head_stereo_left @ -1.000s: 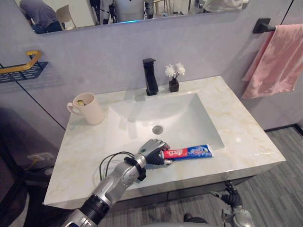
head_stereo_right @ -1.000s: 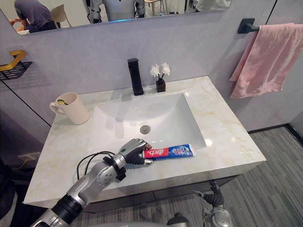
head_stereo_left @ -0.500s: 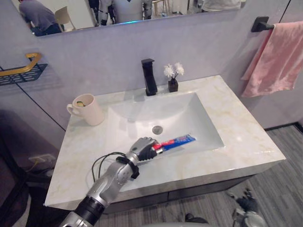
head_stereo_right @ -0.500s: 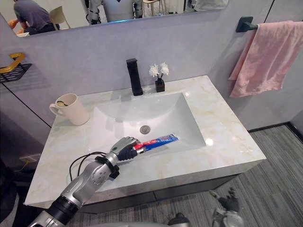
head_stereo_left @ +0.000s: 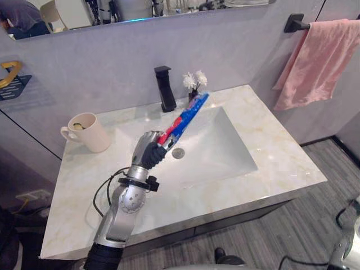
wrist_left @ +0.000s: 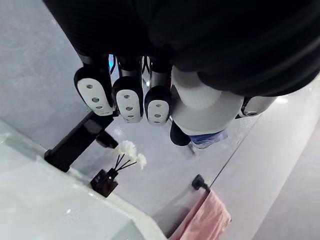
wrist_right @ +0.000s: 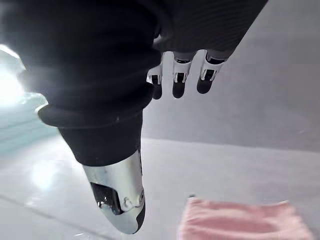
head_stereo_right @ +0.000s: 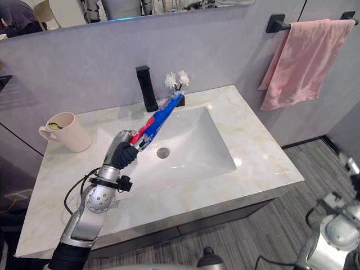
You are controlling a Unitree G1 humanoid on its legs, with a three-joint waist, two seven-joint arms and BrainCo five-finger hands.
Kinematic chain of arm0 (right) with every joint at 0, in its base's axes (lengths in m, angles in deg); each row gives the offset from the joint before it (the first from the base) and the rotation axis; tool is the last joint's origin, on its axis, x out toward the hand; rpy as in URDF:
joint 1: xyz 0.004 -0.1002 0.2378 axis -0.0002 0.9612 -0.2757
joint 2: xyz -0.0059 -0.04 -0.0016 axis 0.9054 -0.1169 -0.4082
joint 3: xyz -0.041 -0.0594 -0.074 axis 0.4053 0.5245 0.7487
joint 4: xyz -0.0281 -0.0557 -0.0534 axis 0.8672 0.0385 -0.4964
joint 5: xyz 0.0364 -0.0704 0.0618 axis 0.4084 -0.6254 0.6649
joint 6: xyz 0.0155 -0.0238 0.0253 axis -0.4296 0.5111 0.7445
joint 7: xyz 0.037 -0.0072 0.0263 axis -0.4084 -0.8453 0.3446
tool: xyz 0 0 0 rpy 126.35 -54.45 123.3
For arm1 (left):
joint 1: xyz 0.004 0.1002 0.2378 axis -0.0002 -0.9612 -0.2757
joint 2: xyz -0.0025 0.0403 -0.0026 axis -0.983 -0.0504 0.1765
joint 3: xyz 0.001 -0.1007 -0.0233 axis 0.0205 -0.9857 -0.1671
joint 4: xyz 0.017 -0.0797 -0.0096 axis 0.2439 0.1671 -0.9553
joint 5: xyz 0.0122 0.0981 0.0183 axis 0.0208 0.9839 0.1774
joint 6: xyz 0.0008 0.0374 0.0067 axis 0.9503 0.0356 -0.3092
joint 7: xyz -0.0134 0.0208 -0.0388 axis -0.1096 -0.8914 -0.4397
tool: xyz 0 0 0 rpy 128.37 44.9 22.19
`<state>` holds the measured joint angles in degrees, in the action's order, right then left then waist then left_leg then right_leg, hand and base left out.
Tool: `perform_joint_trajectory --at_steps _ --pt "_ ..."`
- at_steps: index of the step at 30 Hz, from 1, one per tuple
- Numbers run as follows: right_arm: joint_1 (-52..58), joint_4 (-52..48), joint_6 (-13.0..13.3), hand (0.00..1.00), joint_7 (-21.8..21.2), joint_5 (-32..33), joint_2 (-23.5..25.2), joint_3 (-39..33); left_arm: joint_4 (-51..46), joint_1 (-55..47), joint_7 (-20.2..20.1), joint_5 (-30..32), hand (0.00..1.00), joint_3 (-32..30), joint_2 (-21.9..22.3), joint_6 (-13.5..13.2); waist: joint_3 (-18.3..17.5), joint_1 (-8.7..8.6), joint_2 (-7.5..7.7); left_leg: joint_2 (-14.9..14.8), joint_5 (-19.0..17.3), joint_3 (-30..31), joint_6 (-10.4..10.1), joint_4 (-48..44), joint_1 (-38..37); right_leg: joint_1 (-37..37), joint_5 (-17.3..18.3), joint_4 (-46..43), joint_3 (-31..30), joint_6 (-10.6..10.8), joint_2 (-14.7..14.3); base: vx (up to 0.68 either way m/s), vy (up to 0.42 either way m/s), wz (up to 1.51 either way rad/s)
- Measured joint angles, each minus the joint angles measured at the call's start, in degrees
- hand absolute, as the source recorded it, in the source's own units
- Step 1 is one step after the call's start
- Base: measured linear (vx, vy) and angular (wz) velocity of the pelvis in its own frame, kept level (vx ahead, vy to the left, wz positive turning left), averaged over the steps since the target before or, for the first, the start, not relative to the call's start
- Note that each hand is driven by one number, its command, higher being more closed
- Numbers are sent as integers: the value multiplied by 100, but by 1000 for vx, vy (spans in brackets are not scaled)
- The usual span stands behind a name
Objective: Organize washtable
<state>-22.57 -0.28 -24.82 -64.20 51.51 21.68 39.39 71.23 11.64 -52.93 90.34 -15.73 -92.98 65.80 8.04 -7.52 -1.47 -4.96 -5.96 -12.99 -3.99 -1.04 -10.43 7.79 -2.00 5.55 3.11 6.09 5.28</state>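
Toothpaste tube (head_stereo_left: 185, 117): clasped in left robot hand (head_stereo_left: 147, 151) above sink (head_stereo_left: 225, 152); we judge stowing pending. Right robot hand (wrist_right: 177, 80) slack.

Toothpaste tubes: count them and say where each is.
1. The toothpaste tube is clasped in the left hand, tilted up above the sink; none seems hidden.

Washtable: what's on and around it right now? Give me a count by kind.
Toothpaste tube, held in the left hand: 1
Mug: 1
Black faucet: 1
Small flower vase: 1
Pink towel: 1
Total: 5
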Motion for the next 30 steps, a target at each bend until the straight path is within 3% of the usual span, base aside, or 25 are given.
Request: perform_joint_trajectory --at_steps 1,4,6,9,12,19,25,30 --pt "-106 -125 102 0 -43 115 -103 123 -22 6 8 -55 100 2 17 -26 -1 23 -2 -4 0 2 0 -1 1 -1 0 -17 -1 0 -5 0 0 0" --pt "-1124 -474 648 0 -281 766 -675 1464 -163 70 121 -319 100 155 50 -60 -7 73 5 -9 0 79 1 -72 64 10 0 -61 63 0 1 -24 -25 11" --pt "-1521 -464 727 0 -409 1014 -785 2199 -162 282 128 -448 100 387 53 -60 -12 162 14 -5 3 186 2 -111 127 12 0 -73 162 0 10 -53 -25 22" --pt "-2072 -254 624 0 -502 1246 -764 3432 -162 676 326 -583 100 875 169 -83 -18 381 10 -3 8 298 3 -176 187 28 1 -88 263 0 20 -48 -25 19" --pt "-2354 94 445 0 -595 1347 -387 4285 -161 882 482 -622 100 1240 291 -83 -27 446 13 22 34 425 16 -186 226 65 1 -86 395 0 44 -23 -17 24" --pt "-2364 546 111 0 -596 1762 233 5121 -108 977 697 -675 100 1583 446 -23 -47 532 22 115 94 518 74 -127 265 64 1 -76 494 0 127 -7 -4 8" --pt "-2359 841 109 0 -584 2104 539 5246 -20 977 870 -673 100 1686 446 93 -132 530 90 130 120 523 94 -92 290 28 0 -77 505 -1 140 0 0 0" --pt "-2317 1127 108 0 -695 2790 665 5443 88 977 966 -677 100 1780 448 197 -195 526 94 145 138 530 108 -85 316 2 0 -81 515 -2 151 -14 -4 1"
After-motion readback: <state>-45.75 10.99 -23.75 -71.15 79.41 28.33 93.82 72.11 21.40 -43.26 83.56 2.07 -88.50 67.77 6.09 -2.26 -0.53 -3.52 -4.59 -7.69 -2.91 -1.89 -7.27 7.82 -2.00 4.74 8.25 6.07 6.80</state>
